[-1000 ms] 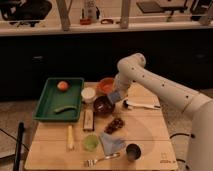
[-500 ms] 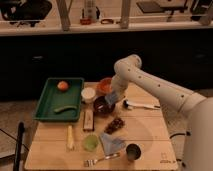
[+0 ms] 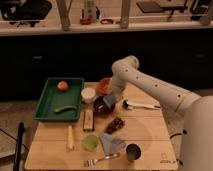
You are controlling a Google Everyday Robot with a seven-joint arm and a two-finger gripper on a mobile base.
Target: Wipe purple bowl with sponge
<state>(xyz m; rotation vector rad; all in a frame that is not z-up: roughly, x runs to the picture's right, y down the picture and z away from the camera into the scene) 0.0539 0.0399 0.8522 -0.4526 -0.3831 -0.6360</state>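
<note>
The purple bowl (image 3: 101, 107) sits on the wooden table (image 3: 150, 135), just in front of the orange bowl (image 3: 103, 85). My gripper (image 3: 113, 96) reaches down from the white arm towards the purple bowl's right rim. It is shut on the small blue-grey sponge (image 3: 111, 100), which is held above the bowl's right side. The arm hides part of the orange bowl.
A small white cup (image 3: 88, 94) stands left of the bowls. A green tray (image 3: 47, 102) holds an orange fruit (image 3: 62, 85). Nearby are a tan-and-dark bar (image 3: 88, 119), a white-handled tool (image 3: 142, 105), dark fruit (image 3: 115, 124), a grey-blue cloth (image 3: 112, 143), a green cup (image 3: 90, 142), a metal cup (image 3: 132, 151) and a fork (image 3: 102, 159).
My arm has swung a little to the left, carrying the sponge further over the purple bowl's right side. Nothing else on the table has moved.
</note>
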